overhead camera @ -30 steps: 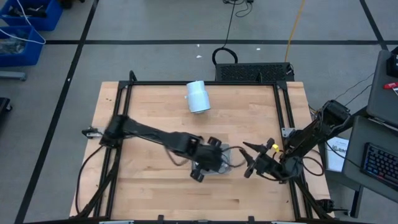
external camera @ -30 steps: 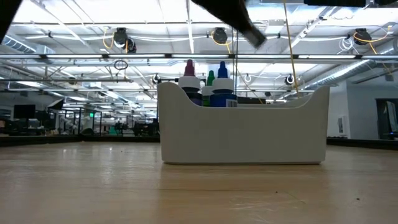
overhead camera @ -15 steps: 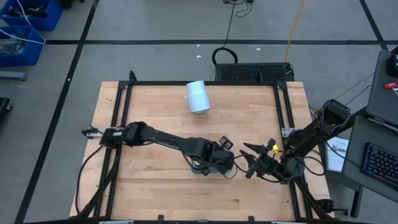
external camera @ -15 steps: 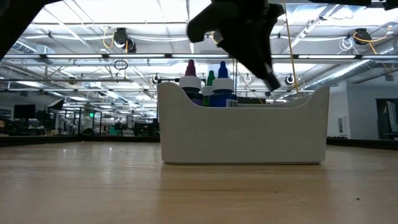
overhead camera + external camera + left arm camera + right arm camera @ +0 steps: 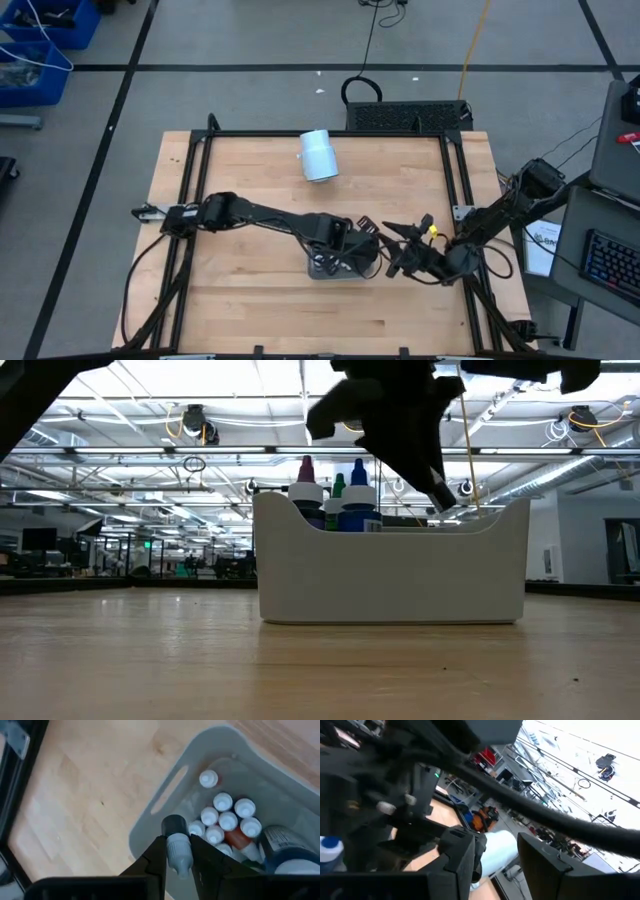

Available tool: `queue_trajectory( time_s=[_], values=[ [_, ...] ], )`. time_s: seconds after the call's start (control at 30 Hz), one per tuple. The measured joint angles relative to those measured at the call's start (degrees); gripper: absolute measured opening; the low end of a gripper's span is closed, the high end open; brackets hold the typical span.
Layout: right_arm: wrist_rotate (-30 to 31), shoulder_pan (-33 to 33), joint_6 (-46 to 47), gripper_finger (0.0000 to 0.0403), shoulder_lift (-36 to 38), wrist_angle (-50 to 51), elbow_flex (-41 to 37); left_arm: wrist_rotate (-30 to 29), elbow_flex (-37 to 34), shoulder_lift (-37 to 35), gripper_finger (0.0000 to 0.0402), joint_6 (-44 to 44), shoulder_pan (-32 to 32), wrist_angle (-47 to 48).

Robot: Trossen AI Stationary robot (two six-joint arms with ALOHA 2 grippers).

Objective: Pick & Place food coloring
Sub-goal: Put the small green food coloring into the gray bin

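1. Left gripper (image 5: 179,851): narrow gap only, clamped on one small bottle (image 5: 178,844) w/ pale cap and dark body, held upright between the two fingers (image 5: 154,857).
2. Held bottle hangs over the grey bin (image 5: 165,795), near its wall w/ the slot handle, above the other food coloring bottles (image 5: 227,820). Cannot tell if touching them.
3. In high view, left gripper (image 5: 345,250) sits above the bin (image 5: 322,269), mid-table toward the front edge.
4. Right gripper (image 5: 398,250): fingers apart, released, grasping nothing; hovers just beside the bin on the right side, close to the left arm's wrist.
5. Vs. 1 s ago: left arm now stretched further across, gripper still over the bin but lower; in low view the dark arm mass now fills the space above the bin (image 5: 390,575), before only a thin piece at top.
6. Right gripper shifted slightly toward the bin vs. before; same opening.
7. Count, left wrist view: approx. 8 white caps in the bin, 1 orange-bodied bottle, 1 larger dark bottle (image 5: 287,845) at the edge, partly cut off.
8. Count, low view: 3 coloured tips above the bin rim: magenta, green, blue (image 5: 357,472).
9. Also 1 pale cylinder (image 5: 319,155) at the table's back, well apart; 1 wood table (image 5: 240,180).
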State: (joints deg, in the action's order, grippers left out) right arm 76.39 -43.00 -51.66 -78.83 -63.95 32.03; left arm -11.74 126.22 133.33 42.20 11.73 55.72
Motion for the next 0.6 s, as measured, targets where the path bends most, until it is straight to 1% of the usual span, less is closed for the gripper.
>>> queue_trajectory(
  time_s=[0.13,0.4,0.53,0.6],
  values=[
    [0.2,0.7,1.3,0.0139,0.0,2.4,0.0,0.5,0.0,1.5,0.0065,2.7,0.0,-0.5],
    [0.4,0.7,0.7,0.0139,0.0,2.1,0.0,3.4,0.0,2.2,0.0065,5.9,0.0,-2.4],
    [0.6,0.7,0.2,0.0139,0.0,2.1,0.0,0.6,0.0,2.3,0.0065,7.0,-0.4,-2.1],
    [1.8,0.7,0.2,0.0139,0.0,2.1,0.0,-1.2,0.0,2.3,0.0065,7.2,-0.9,-1.7]
  ],
)
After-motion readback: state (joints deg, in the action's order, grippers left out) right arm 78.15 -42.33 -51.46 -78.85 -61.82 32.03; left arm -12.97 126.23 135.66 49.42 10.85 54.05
